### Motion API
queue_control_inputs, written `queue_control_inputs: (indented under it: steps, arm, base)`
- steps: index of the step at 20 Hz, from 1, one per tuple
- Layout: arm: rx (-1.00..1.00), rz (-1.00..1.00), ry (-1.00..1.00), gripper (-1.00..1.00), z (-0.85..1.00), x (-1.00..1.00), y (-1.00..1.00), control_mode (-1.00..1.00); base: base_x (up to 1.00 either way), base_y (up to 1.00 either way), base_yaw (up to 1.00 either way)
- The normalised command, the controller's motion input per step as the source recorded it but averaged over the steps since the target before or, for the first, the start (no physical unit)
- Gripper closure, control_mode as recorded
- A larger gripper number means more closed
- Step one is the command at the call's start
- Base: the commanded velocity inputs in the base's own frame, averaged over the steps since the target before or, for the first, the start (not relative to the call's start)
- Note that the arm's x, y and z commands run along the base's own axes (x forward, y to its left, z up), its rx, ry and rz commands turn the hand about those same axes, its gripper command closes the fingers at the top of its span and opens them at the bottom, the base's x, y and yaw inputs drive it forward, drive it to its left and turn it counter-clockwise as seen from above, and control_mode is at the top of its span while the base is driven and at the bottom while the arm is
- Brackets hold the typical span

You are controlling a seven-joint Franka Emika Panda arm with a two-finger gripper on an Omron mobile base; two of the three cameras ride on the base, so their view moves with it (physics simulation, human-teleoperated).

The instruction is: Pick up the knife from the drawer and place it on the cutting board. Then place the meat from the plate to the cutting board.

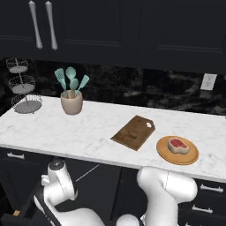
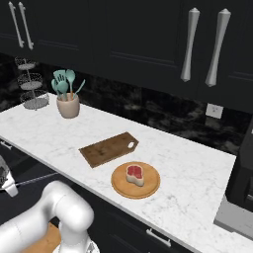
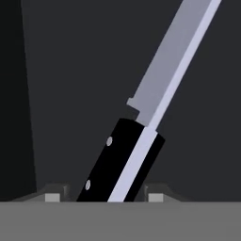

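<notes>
The knife [image 3: 141, 113] had a black handle with two small silver rivets and a pale silvery blade with a lighter strip along one edge. It was between my fingers [image 3: 52, 194], against the dark floor of the drawer [image 3: 70, 70]. The butt of the handle was cut off between my fingertips, and the blade's tip ran out of the hand view. I could not tell whether my fingers were clamped on the handle. The knife's long axis ran away from my fingers, blade leading, slanting to the upper right in the hand view.

Up on the counter [image 1: 53, 128], the cutting board [image 1: 134, 132] lay beside the plate [image 1: 177, 151] bearing the meat [image 1: 178, 145].
</notes>
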Motion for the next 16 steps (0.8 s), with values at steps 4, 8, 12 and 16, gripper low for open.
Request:
queue_control_inputs:
  steps: [4,8,12,16]
  arm:
    - [-0.08,0.02,0.18,1.0,1.0,-1.0,0.25,-1.0]
    - [-0.06,0.01,0.03,1.0,1.0,-1.0,0.33,-1.0]
    - [-0.05,0.0,0.0,1.0,1.0,-0.83,0.25,-1.0]
    - [0.0,-0.08,0.0,1.0,1.0,0.13,-0.18,-1.0]
  base:
    - [0.0,0.0,0.0]
    - [0.0,0.0,0.0]
    - [0.0,0.0,0.0]
    - [0.0,0.0,0.0]
